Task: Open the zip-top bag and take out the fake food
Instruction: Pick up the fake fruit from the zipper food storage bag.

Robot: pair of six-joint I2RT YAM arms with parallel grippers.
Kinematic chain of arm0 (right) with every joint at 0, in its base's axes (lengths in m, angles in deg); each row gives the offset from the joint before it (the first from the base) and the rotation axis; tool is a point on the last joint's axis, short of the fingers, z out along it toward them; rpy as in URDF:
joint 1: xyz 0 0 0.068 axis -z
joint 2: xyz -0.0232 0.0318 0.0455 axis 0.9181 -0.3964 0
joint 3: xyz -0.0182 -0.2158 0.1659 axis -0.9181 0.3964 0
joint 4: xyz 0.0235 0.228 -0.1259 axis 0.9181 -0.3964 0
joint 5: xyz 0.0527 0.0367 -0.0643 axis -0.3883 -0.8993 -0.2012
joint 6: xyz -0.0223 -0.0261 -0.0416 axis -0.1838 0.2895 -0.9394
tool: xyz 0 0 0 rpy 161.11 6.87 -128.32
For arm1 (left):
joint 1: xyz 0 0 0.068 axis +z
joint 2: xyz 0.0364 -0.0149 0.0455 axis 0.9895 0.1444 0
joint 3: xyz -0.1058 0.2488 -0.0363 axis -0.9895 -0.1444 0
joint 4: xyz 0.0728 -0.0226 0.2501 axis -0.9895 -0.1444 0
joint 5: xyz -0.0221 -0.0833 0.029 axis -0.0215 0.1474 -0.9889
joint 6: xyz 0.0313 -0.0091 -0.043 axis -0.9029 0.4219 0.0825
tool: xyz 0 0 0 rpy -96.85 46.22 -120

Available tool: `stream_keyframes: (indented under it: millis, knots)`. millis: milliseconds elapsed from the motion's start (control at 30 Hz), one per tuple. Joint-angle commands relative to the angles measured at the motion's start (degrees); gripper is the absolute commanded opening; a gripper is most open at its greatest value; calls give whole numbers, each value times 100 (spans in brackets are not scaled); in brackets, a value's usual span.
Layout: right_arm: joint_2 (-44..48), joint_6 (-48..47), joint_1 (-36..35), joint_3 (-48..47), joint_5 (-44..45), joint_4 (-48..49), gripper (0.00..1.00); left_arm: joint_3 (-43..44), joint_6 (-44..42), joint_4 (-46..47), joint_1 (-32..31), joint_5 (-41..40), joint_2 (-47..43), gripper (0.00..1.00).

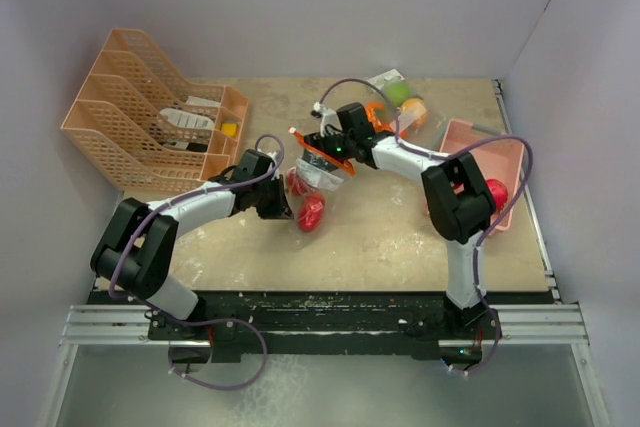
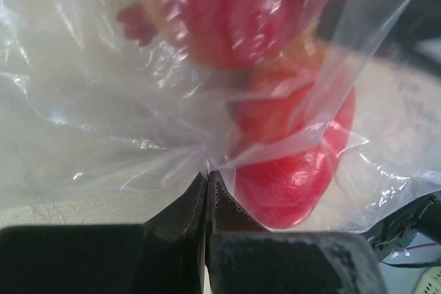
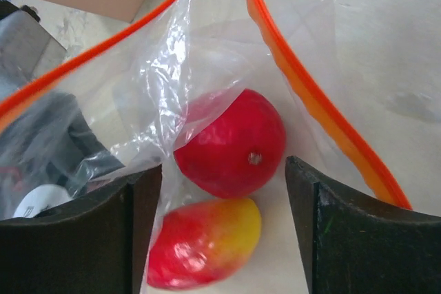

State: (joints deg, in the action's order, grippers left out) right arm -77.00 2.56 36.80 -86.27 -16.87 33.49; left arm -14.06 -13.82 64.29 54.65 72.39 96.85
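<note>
A clear zip-top bag point(image 1: 318, 175) with an orange zip rim point(image 3: 311, 98) lies mid-table, its mouth spread open. My left gripper point(image 1: 283, 199) is shut on a pinch of the bag's plastic point(image 2: 207, 170), with red fruit point(image 2: 293, 170) just behind the film. My right gripper point(image 1: 322, 152) is open over the bag mouth. A red apple point(image 3: 231, 144) lies between its fingers point(image 3: 141, 228), and a red-and-yellow fruit point(image 3: 203, 242) lies below it. In the top view red fruits point(image 1: 312, 212) show in the bag's lower end.
A pink basket point(image 1: 470, 142) at the right holds a red apple point(image 1: 497, 192). A second small bag with green and orange fruit point(image 1: 405, 99) lies at the back. An orange file organizer point(image 1: 150, 112) stands at the back left.
</note>
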Motion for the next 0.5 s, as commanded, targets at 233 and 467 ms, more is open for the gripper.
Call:
stream_keyframes:
  millis: [233,467]
  knots:
    - [-692,-486,-605,-1004,233,-499,93,133,-13,16,-21,-24,-169,0]
    - [-992,-738,-751,-967,744,-837,92,51,21,45,-20,-43,-227,0]
